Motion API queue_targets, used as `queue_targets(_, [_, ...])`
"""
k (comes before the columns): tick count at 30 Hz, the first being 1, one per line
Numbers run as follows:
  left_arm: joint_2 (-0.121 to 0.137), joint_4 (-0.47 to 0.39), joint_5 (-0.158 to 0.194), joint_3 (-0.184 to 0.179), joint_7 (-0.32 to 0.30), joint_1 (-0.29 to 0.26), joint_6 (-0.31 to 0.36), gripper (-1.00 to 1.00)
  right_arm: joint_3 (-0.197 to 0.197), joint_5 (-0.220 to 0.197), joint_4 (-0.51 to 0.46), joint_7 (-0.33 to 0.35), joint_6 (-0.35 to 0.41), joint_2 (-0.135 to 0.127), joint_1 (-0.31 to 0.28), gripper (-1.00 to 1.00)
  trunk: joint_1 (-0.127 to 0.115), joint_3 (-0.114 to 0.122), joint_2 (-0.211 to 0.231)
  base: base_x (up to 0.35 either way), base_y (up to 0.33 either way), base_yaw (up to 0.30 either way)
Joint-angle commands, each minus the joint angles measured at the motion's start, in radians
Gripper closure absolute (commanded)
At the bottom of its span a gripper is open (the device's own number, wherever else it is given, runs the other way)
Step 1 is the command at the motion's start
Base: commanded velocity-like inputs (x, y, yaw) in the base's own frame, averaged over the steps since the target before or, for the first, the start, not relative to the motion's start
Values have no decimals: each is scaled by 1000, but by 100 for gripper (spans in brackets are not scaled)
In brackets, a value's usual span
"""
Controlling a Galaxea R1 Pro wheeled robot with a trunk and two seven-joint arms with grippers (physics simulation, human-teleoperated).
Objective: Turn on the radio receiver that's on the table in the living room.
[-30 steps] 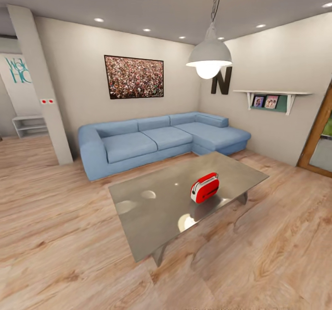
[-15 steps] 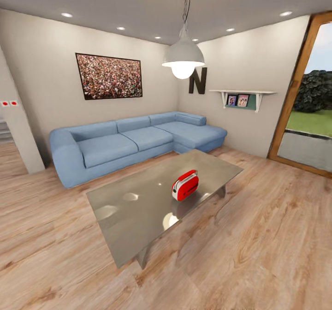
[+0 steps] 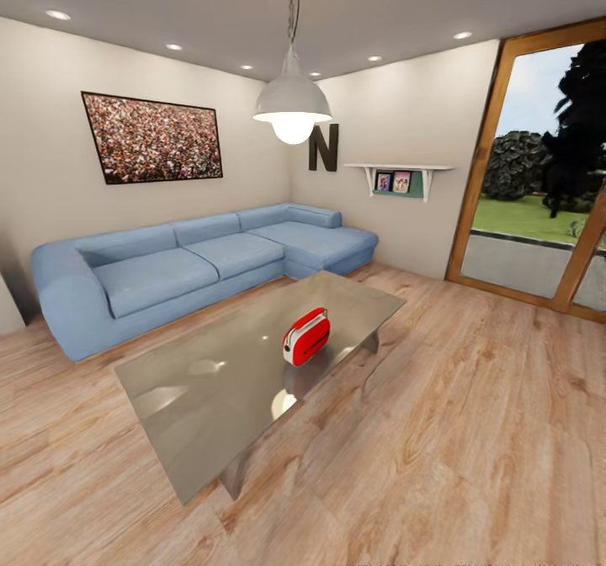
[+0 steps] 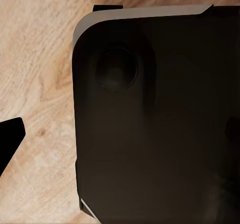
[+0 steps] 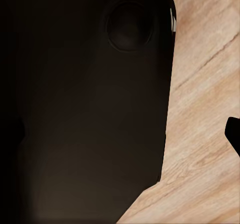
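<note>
In the head view the red radio receiver [image 3: 305, 336] stands upright on the glossy grey table [image 3: 202, 389], toward its right half, a few steps ahead of me in the living room. Its white band and thin handle face up. In the left wrist view a single dark fingertip [image 4: 10, 141] pokes in over the wood floor beside a large black robot body panel [image 4: 155, 124]. The right wrist view is similar, with one dark fingertip [image 5: 234, 134] at the edge next to a black panel [image 5: 85, 104]. Neither view lets me see how the jaws stand.
A blue corner sofa [image 3: 194, 263] lines the far walls behind the table. A pendant lamp [image 3: 292, 109] hangs above the table. The crowd picture [image 3: 153, 138], a letter N [image 3: 323, 147] and a small shelf [image 3: 397, 175] are on the walls. A wood-framed glass door [image 3: 539, 204] is at right. Light plank floor [image 3: 471, 431] surrounds the table.
The whole head view has swung to the right, so the room slid left in the picture and the glass door with the garden came into view. The radio stays put on the table.
</note>
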Motion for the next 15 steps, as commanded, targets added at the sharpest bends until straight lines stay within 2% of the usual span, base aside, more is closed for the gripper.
queue_targets(1, [0, 0, 0, 0, 0, 0, 0, -100, 0, 0, 0, 0, 0, 0, 0, -100, 0, 0, 0, 0, 0, -76])
queue_targets(8, [0, 0, 0, 0, 0, 0, 0, -100, 0, 0, 0, 0, 0, 0, 0, -100, 0, 0, 0, 6, 0, -20])
queue_targets(15, [1, 1, 0, 1, 0, 0, 0, -100, 0, 0, 0, 0, 0, 0, 0, -100, 0, 0, 0, 242, 0, -1])
